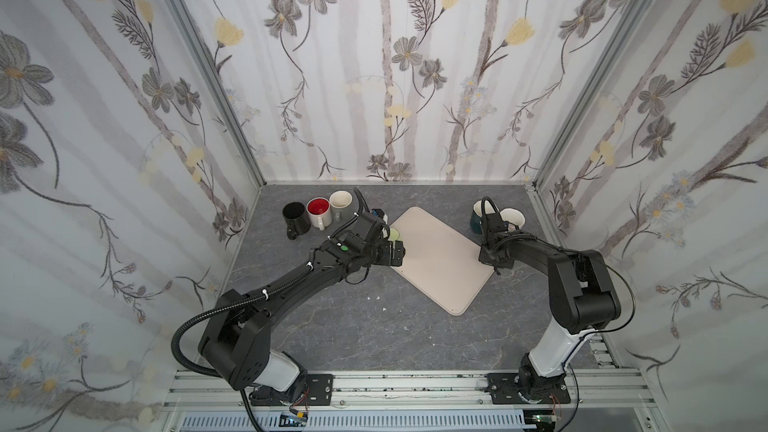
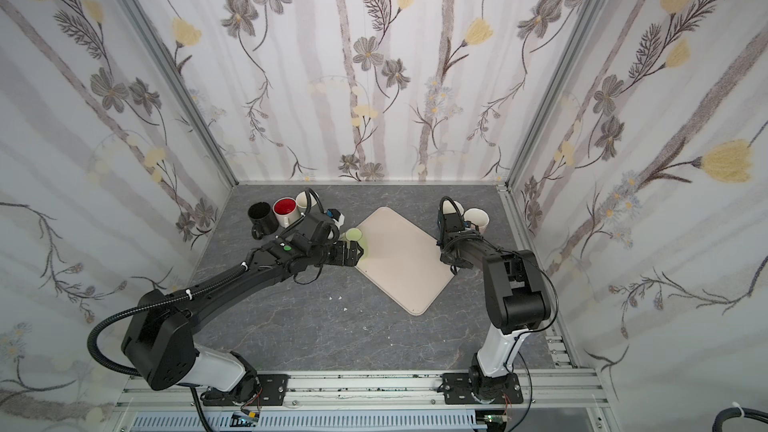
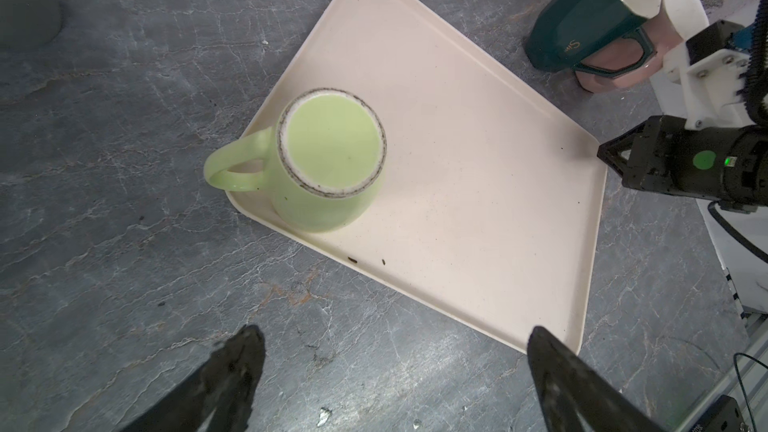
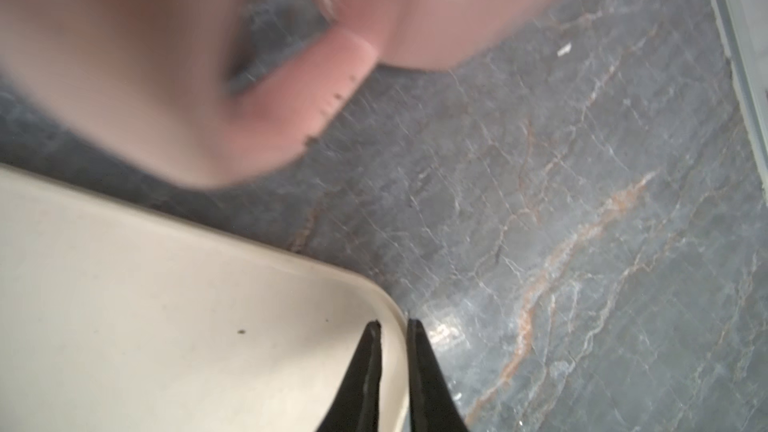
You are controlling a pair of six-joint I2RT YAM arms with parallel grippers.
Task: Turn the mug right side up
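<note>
**Now: mug base-up, tray pinned at the corner**

So, the green mug (image 3: 328,160) stands upside down on the tray (image 3: 478,201), at the corner nearest my left arm, with its handle poking out over the tray's rim. My left hand (image 3: 392,332) hangs over the counter (image 3: 124,118) just off the tray's edge beside that corner. Its jaws are spread as wide as they go and hold nothing, and I judge it is lined up to come in on the mug. My right hand (image 4: 394,322) sits at the tray's diagonally opposite corner, nearly closed, one finger inside the rim and one outside, pinching it. I read that as an anchor, so the tray won't slide when the mug is gripped and flipped.
</note>
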